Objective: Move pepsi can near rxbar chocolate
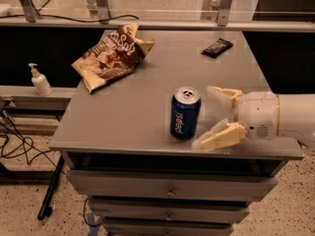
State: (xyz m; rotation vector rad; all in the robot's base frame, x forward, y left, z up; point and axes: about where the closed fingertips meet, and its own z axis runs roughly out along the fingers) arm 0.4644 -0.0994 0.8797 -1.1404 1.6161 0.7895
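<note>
The pepsi can point(184, 113), dark blue with white lettering and a silver top, stands upright near the front edge of the grey table point(138, 107). The rxbar chocolate point(217, 47), a small flat black bar, lies at the table's far right. My gripper point(210, 117) reaches in from the right at can height, just right of the can. It is open and empty, with one pale finger point(222, 95) behind and one finger point(221, 136) in front. The tips stop short of the can.
A large brown and white snack bag point(112, 57) lies at the table's far left. A white pump bottle point(40, 81) stands on a ledge to the left. Drawers point(170, 188) sit below the tabletop. Cables point(15, 141) lie on the floor at left.
</note>
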